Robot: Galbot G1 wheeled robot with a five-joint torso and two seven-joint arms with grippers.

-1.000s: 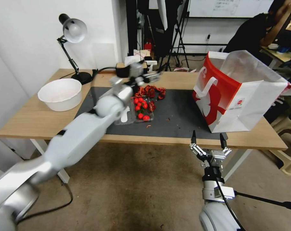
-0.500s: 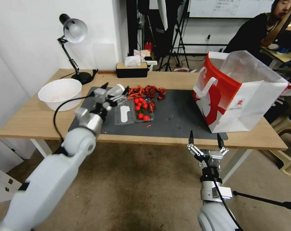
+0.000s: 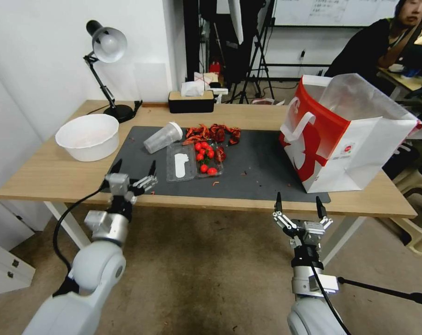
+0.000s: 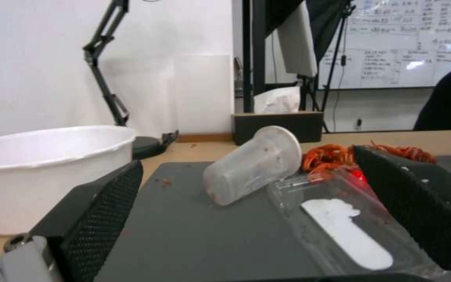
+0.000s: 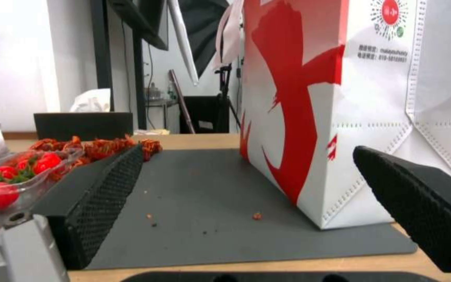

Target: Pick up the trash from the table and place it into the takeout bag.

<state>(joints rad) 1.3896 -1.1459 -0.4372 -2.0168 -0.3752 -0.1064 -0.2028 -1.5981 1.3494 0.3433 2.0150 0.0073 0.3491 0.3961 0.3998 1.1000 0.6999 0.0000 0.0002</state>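
Note:
A clear plastic cup (image 3: 162, 137) with a white lid lies on its side on the dark mat (image 3: 257, 153), next to a clear clamshell tray (image 3: 194, 160) of small red tomatoes. Red shell scraps (image 3: 213, 132) are heaped behind them. The takeout bag (image 3: 341, 135) stands open at the table's right end. My left gripper (image 3: 133, 171) hovers open at the near table edge, its jaws empty. In its wrist view the cup (image 4: 251, 170) and tray (image 4: 340, 223) lie ahead of it. My right gripper (image 3: 298, 200) is open just in front of the near edge, facing the bag (image 5: 309, 98).
A big white bowl (image 3: 87, 136) sits at the left on the bare wood table (image 3: 52, 172). A desk lamp (image 3: 106, 46) and a black tissue box (image 3: 191, 101) stand along the far edge. Small red crumbs dot the mat.
My left arm has drawn back from over the far side of the mat to the near table edge. The cup, beside its fingers earlier, now lies alone. The right arm has stayed put.

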